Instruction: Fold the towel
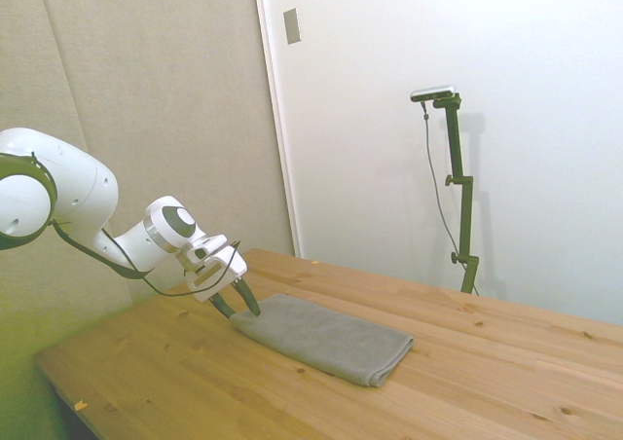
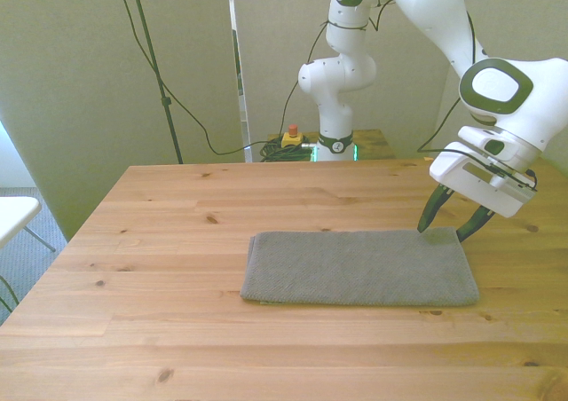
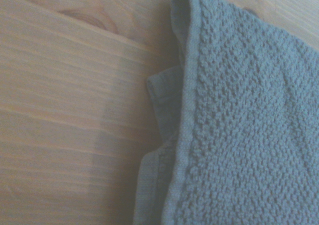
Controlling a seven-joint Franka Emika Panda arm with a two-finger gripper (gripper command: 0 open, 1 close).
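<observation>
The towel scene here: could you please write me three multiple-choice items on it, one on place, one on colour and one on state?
1. Where is the tool relative to the towel?
A. at the end on the front view's right
B. at the end on the front view's left
C. over the middle

2. What colour is the towel?
A. red
B. grey
C. yellow

3. How does the towel lie on the table?
A. crumpled in a heap
B. hanging over the edge
C. flat, in stacked layers

Answers:
1 A, the dark fingers come down at that end's far corner.
2 B, every view shows plain grey terry.
3 C, the wrist view shows layered edges under the top layer.
</observation>
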